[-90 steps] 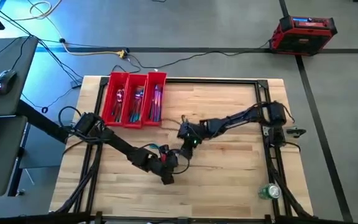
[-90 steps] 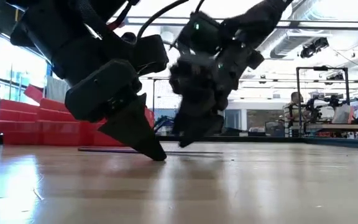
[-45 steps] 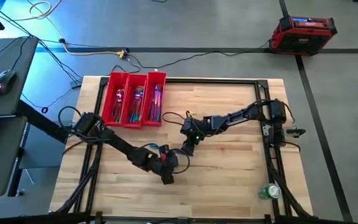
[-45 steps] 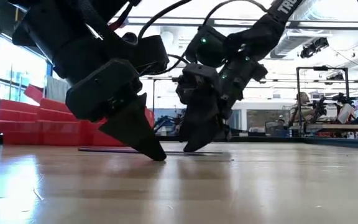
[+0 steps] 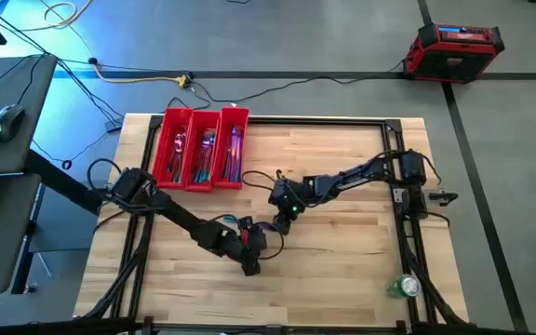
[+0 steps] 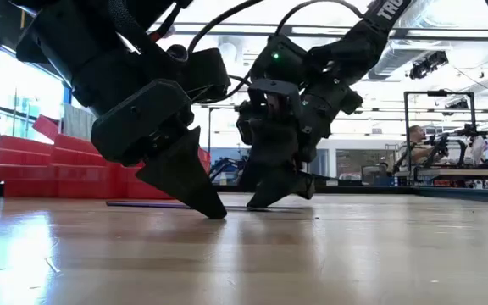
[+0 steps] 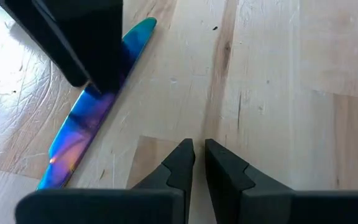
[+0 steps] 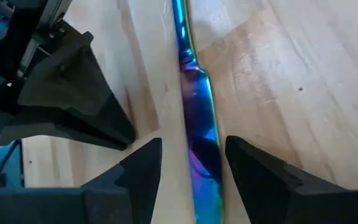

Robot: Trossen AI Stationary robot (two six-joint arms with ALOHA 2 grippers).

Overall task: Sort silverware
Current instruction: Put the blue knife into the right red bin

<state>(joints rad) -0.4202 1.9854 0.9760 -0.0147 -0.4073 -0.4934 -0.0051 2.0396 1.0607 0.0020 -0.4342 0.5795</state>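
wooden counter (image 5: pixel 342 158): most silverware lies sorted in red tray (image 5: pixel 167 121) at far left corner; my right end effector (image 8: pixel 188 158), fingers wide, straddles one knife (image 8: pixel 199 118) near mid-counter; my left end effector (image 7: pixel 195 155), fingers nearly closed and empty, rests just beside it.

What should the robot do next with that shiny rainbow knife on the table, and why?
Probably close the right gripper on the knife. Its open fingers sit on either side of the blade, which lies flat on the table. The left gripper is shut, resting just beside the knife, so it isn't placed to grab it.
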